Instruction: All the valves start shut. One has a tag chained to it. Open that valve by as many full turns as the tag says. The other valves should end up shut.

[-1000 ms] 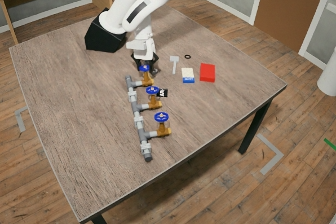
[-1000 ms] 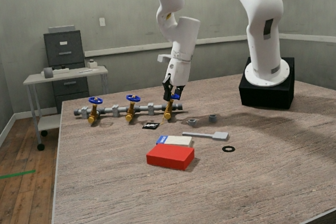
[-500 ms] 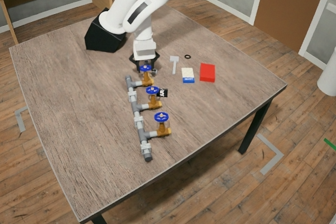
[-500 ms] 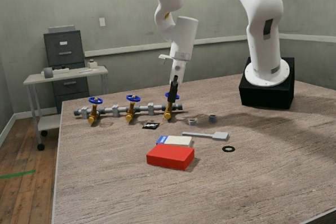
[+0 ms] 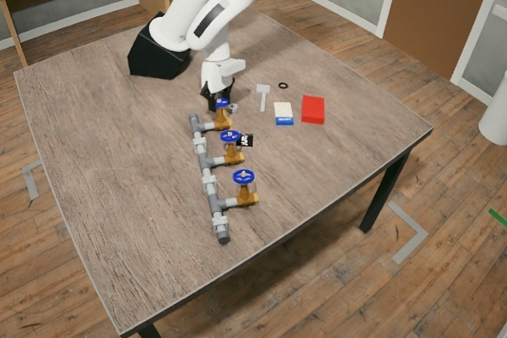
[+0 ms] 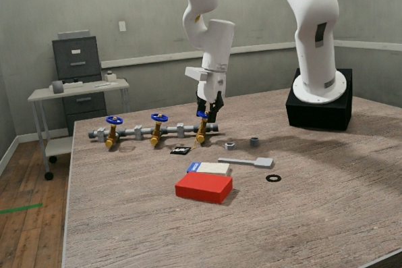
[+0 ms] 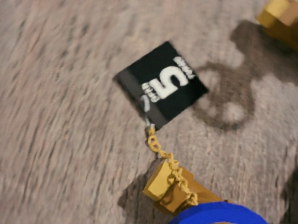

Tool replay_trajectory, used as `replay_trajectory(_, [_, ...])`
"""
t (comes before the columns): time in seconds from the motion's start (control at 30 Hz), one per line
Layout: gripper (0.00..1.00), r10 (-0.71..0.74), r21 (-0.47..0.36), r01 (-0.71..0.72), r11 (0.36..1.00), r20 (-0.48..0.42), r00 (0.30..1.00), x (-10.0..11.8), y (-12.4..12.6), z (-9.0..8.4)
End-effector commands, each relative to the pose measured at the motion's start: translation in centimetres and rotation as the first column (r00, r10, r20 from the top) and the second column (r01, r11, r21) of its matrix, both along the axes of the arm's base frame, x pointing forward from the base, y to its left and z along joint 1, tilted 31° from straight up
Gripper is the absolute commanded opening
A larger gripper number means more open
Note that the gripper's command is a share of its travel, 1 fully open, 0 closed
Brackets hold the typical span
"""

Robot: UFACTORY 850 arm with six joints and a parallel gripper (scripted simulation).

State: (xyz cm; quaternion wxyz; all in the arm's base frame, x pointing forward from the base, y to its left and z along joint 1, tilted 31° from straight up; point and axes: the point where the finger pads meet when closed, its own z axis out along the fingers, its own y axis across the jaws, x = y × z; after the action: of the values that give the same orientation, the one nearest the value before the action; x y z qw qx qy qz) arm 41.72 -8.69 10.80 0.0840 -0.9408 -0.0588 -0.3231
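Observation:
A grey pipe [image 5: 207, 174] on the table carries three brass valves with blue handwheels. My gripper [image 5: 218, 103] stands upright over the valve nearest the robot base and is open at its blue handwheel [image 6: 202, 114]. In the wrist view the rim of this handwheel [image 7: 220, 216] shows at the bottom edge. A gold chain [image 7: 170, 167] runs from that valve's brass body to a black tag [image 7: 162, 85] [image 6: 179, 150] with a white 5, lying flat on the table. The middle valve [image 5: 230, 136] and the end valve [image 5: 243, 176] stand apart from the gripper.
A grey nut [image 5: 232, 106], a grey T-shaped tool [image 5: 263, 94], a black ring [image 5: 287, 86], a blue-and-white box [image 5: 283, 113] and a red block [image 5: 313, 109] lie to the right of the valves. A small grey cap [image 6: 254, 141] lies nearby. The black robot base [image 5: 155, 56] stands behind.

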Motion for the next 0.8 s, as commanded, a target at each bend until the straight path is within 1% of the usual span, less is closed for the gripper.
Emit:
replay_trajectory(0.0, [0.0, 0.202, -0.189, -0.189, 0.964, 0.053, 0.978, 0.03, -0.01, 0.03])
replay_trajectory(0.1, [0.0, 0.292, -0.258, -0.27, 0.928, 0.051, 0.955, 0.03, -0.01, 0.03])
replay_trajectory(0.2, [0.0, 0.392, -0.338, -0.356, 0.871, 0.043, 0.919, 0.03, -0.01, 0.03])
replay_trajectory(0.33, [0.0, 0.517, -0.439, -0.457, 0.773, 0.021, 0.856, 0.03, -0.01, 0.03])
replay_trajectory(0.47, [0.0, 0.627, -0.534, -0.537, 0.654, -0.014, 0.779, 0.03, -0.01, 0.03])
replay_trajectory(0.53, [0.0, 0.627, -0.534, -0.537, 0.654, -0.014, 0.779, 0.03, -0.01, 0.03])
replay_trajectory(0.57, [0.0, 0.695, -0.6, -0.576, 0.556, -0.045, 0.718, 0.03, -0.01, 0.03])
replay_trajectory(0.67, [0.0, 0.746, -0.652, -0.6, 0.464, -0.078, 0.661, 0.03, -0.01, 0.03])
replay_trajectory(0.77, [0.0, 0.79, -0.709, -0.608, 0.357, -0.118, 0.602, 0.03, -0.01, 0.03])
